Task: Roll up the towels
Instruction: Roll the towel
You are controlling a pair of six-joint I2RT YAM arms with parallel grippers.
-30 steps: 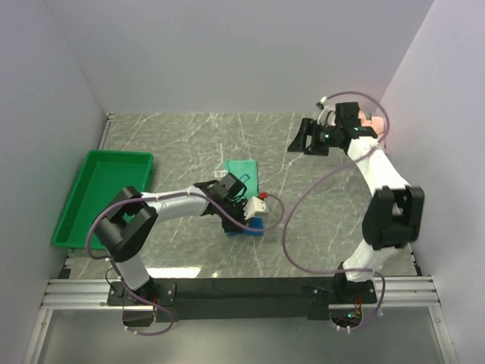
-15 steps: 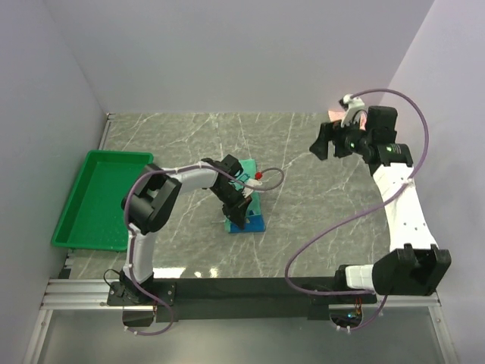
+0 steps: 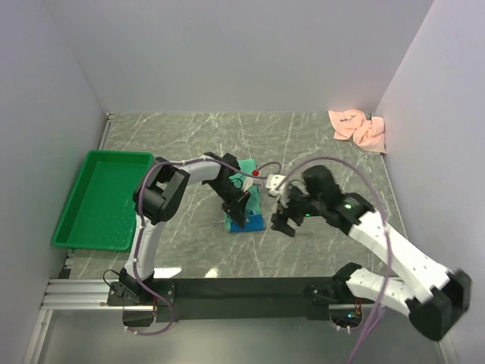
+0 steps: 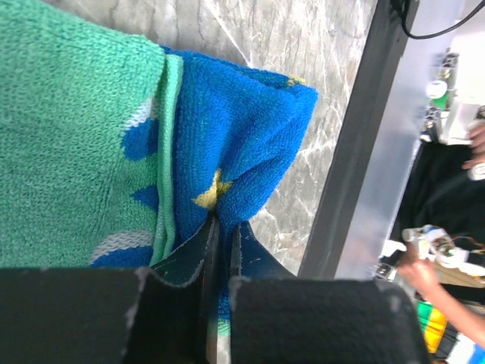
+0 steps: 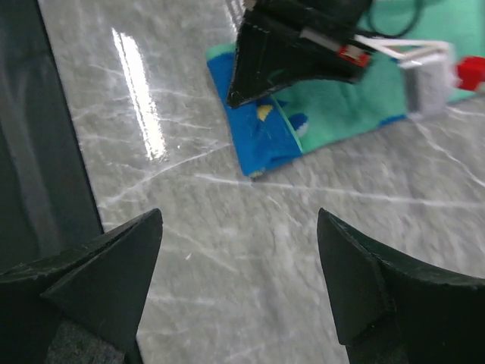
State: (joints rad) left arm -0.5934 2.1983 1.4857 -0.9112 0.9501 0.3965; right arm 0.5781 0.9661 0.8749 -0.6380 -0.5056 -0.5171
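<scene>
The teal and blue towel [image 3: 251,199] lies mid-table, its blue near edge [image 4: 242,129] bunched up into a fold. My left gripper [image 3: 241,208] is shut on that blue fold [image 4: 223,224], its fingers pinching the cloth. My right gripper [image 3: 286,218] hovers just right of this towel, open and holding nothing [image 5: 239,220]. In the right wrist view the towel's blue corner [image 5: 261,144] lies ahead of the fingers, with the left gripper [image 5: 292,53] on top of it. The salmon-pink towel [image 3: 358,129] lies crumpled in the back right corner, away from both grippers.
A green plastic tray [image 3: 76,216] stands at the left side of the marble table. Walls close in the back and both sides. The black metal rail [image 4: 356,144] with the arm bases runs along the near edge.
The right arm has swung from the back right corner down to the middle, beside the teal towel, uncovering the pink towel. The left gripper has stayed pinched on the blue edge.
</scene>
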